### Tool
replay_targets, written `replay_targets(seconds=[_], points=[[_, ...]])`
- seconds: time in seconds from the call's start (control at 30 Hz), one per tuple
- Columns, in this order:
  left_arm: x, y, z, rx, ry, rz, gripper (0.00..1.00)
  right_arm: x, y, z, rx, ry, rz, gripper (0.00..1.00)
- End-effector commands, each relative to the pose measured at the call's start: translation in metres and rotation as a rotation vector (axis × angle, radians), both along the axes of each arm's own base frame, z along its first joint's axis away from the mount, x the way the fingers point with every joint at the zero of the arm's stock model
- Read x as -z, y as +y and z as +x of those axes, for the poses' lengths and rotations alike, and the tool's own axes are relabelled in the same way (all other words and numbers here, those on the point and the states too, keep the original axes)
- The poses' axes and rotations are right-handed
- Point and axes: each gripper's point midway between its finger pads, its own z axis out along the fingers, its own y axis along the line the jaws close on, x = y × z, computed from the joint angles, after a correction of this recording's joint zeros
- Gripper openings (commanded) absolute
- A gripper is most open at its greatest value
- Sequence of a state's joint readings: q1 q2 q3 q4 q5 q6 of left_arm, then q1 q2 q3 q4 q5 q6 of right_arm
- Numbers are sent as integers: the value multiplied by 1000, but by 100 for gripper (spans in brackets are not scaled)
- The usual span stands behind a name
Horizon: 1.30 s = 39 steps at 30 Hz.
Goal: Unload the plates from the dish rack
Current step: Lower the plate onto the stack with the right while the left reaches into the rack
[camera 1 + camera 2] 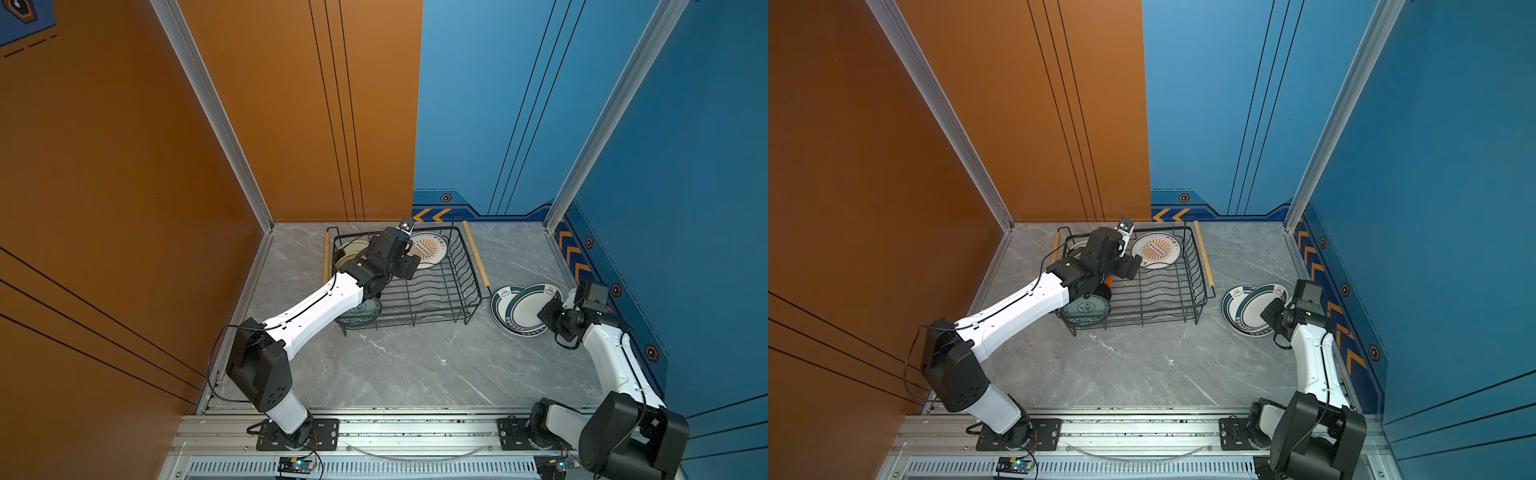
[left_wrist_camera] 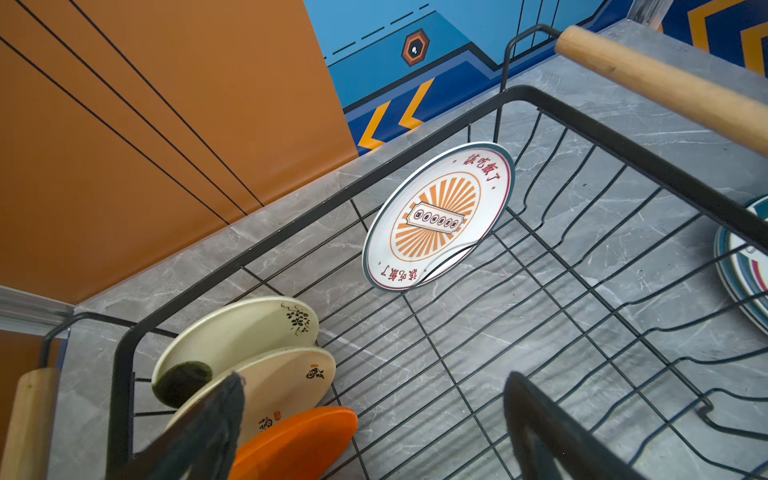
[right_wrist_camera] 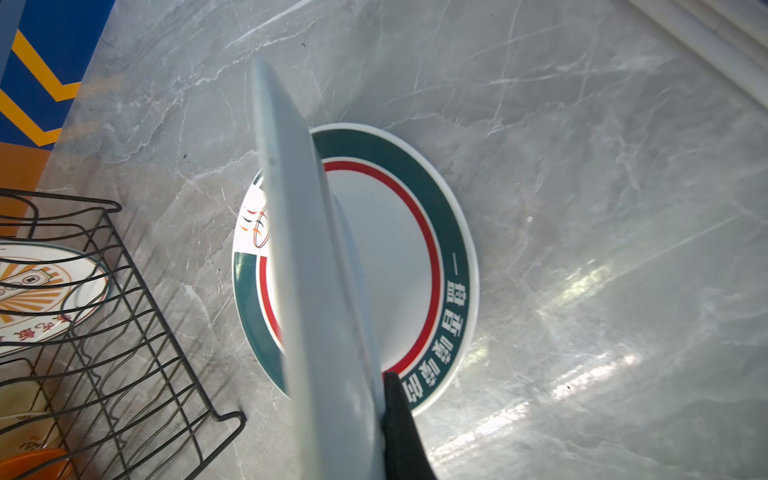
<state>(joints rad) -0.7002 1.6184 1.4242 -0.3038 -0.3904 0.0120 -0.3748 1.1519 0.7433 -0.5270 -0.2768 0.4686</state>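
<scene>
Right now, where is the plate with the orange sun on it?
In both top views the sunburst plate leans on the dish rack's far wall, just right of the left gripper.

Black wire dish rack point(image 1: 467, 270) — sunburst plate point(image 1: 430, 249) leaning inside, two green-rimmed plates point(image 1: 528, 307) outside

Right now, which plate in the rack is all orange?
The plain orange plate in the leaning row. The cream plates beside it carry small drawings, and the sunburst plate is white with orange rays.
</scene>
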Motion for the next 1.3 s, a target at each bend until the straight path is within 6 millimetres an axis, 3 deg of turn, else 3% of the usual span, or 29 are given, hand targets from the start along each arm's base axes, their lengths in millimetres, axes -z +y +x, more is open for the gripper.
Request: replay_targets(seconds=[0.0,0.23,0.47,0.83,1.27], points=[[-13,-7,2,-16,-61,39,98,12,5,-2,1,16,53,6],[-31,-6,3,-13,-98,-17,98,21,2,-8,16,42,47,14],[-27,3,7,-35,-86,7,98,40,4,-9,24,61,112,22],[-28,10,8,-13,-95,-62,98,45,3,-11,37,68,118,39],[-24,15,4,8,-99,-13,98,46,1,-11,38,89,73,65]])
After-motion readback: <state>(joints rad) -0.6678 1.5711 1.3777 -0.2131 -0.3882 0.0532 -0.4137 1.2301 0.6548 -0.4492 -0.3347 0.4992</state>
